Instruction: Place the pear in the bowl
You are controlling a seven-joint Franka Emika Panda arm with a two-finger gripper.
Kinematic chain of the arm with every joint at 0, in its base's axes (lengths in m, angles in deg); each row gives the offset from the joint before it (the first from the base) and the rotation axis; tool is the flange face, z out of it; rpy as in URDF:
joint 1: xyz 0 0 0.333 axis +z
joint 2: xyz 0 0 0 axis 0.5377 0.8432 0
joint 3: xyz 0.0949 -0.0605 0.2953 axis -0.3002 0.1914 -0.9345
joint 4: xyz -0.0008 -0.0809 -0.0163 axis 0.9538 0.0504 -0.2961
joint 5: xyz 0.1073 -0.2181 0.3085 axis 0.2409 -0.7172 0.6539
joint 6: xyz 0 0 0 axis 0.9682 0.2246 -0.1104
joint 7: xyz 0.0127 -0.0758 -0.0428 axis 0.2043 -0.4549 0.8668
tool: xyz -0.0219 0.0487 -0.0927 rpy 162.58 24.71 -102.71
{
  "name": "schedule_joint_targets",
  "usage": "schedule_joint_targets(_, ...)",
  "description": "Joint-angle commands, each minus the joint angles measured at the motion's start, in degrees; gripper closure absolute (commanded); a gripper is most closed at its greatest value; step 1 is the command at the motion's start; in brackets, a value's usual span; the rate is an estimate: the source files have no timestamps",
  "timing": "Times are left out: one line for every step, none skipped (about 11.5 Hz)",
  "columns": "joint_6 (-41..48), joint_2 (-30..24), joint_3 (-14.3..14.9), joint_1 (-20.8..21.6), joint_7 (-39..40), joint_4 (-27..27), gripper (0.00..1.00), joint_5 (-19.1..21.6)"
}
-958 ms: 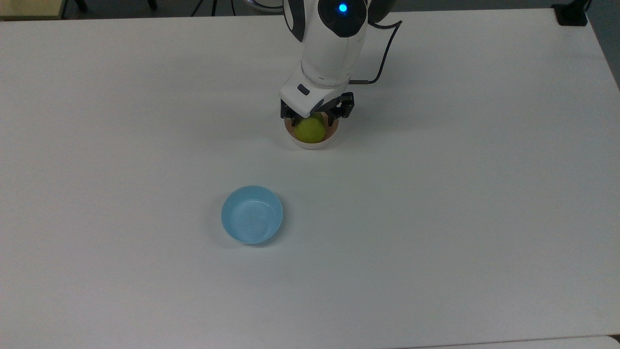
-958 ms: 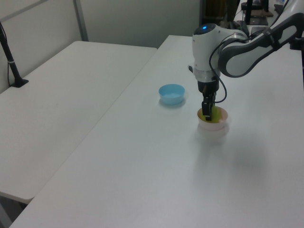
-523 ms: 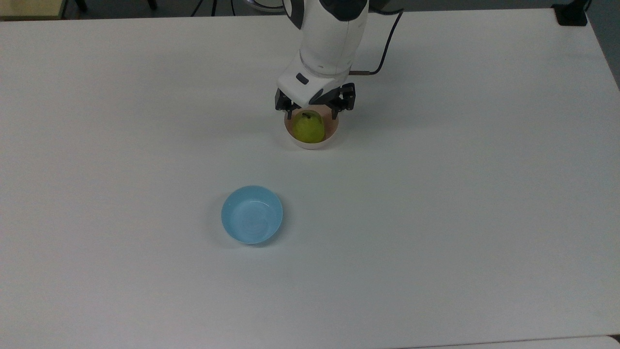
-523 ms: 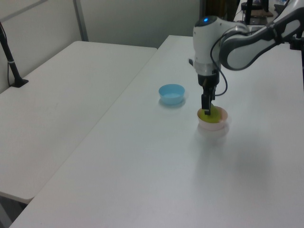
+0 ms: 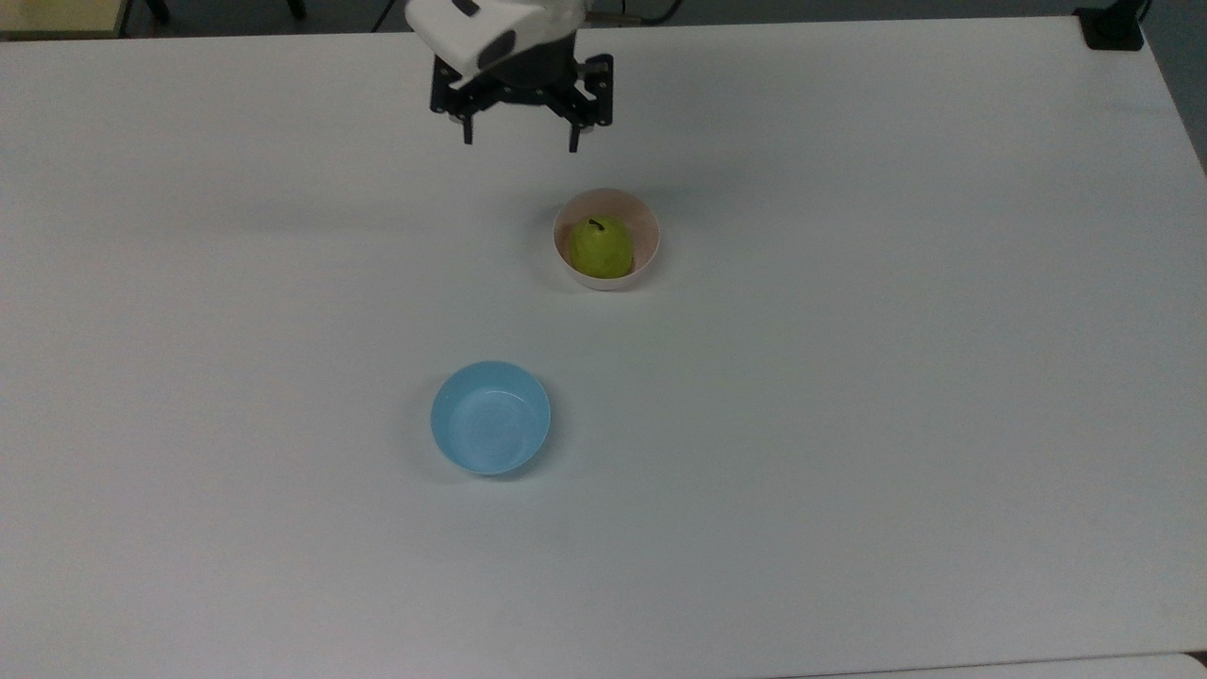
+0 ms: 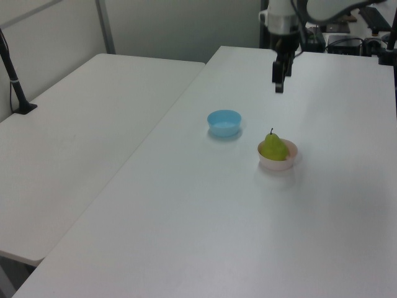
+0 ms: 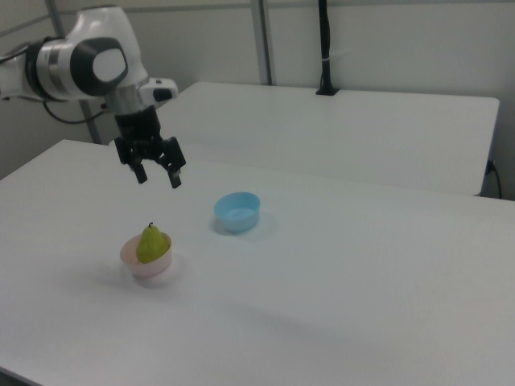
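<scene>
The gripper (image 5: 520, 143) hangs above the table (image 5: 849, 424) with fingers spread wide, holding nothing. The pear (image 5: 600, 248) sits upright in the pink bowl (image 5: 649, 229); a blue bowl (image 5: 490, 418) stands apart.

Smooth plastic bowl (image 5: 649, 226), matt table (image 5: 849, 424)

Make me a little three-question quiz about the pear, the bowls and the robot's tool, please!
1. True or false: the pear sits in the pink bowl.
2. What is inside the blue bowl? A) the pear B) nothing C) a spoon
3. Is the tool open or shut?

Key:
1. True; it stands stem up.
2. B.
3. Open, and holding nothing, away from the pink bowl.
</scene>
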Motion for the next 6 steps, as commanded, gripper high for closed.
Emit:
schedule_joint_targets(8.0,-1.4,0.1,-3.2,1.7,-6.0,0.0,0.9)
schedule_joint_targets(8.3,-1.9,0.2,-3.6,1.7,-6.8,0.0,1.4)
schedule_joint_targets(8.4,-2.2,0.3,-3.7,1.6,-7.3,0.0,1.5)
schedule_joint_targets(8.9,-2.4,0.3,-4.3,1.6,-7.7,0.0,1.7)
schedule_joint_targets(9.2,-2.4,0.3,-4.5,1.6,-8.0,0.0,1.7)
schedule_joint_targets(9.4,-2.4,0.3,-4.5,1.6,-8.0,0.0,1.7)
